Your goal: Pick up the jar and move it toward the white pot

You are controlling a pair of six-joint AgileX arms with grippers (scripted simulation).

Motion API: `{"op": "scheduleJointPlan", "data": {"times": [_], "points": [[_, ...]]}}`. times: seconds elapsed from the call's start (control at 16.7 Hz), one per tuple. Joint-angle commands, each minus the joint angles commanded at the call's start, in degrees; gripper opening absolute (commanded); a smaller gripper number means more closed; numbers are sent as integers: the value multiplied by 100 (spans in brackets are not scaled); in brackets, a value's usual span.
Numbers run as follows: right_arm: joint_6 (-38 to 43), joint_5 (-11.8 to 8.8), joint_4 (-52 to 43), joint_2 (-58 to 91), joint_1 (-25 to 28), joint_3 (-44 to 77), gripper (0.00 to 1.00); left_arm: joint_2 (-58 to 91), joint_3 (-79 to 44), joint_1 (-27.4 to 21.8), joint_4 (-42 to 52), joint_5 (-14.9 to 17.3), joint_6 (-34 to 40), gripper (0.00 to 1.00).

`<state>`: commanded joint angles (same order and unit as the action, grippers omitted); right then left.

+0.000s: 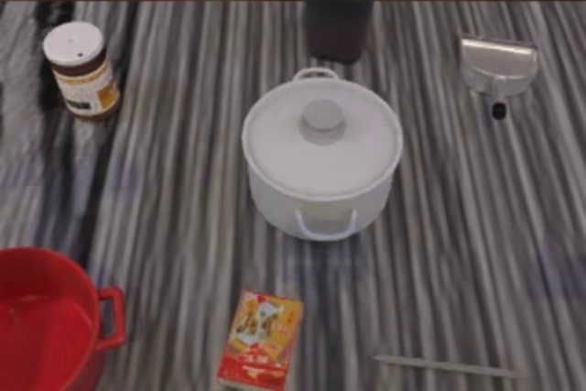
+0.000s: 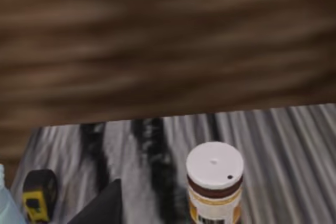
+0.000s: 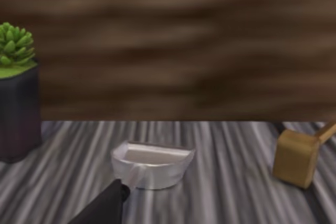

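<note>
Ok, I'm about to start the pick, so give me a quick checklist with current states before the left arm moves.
1. The jar upright, lid on: ok.
2. Space around the jar free for a grasp: ok.
3. Striped table between the jar and the white pot unobstructed: ok.
4. White pot lid in place: ok.
5. Left gripper open: cannot tell.
6. Red pot away from that route: ok.

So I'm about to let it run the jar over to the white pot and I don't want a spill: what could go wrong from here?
1. The jar is tall and narrow and stands near the table's back edge; an off-centre grasp could tip it or push it off.
2. The white pot has a knobbed lid and loop handles at the front and back; a low carry could bump them.
3. The dark plant pot stands just behind the white pot, so overshooting might knock it.
</note>
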<state>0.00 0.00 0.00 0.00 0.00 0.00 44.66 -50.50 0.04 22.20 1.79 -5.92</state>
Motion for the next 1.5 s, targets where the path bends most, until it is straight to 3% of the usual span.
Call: {"op": "scheduleJointPlan", "data": {"times": [0.9, 1.26, 1.5], "points": [[0, 0, 0, 0, 0, 0, 100, 8682, -7607, -24, 4622, 191, -941, 100], [0, 0, 0, 0, 0, 0, 100, 10415, -9610, -25, 5446, 208, -1124, 100], [0, 0, 0, 0, 0, 0, 100, 10651, -9938, -27, 5549, 212, -1151, 100]]}}
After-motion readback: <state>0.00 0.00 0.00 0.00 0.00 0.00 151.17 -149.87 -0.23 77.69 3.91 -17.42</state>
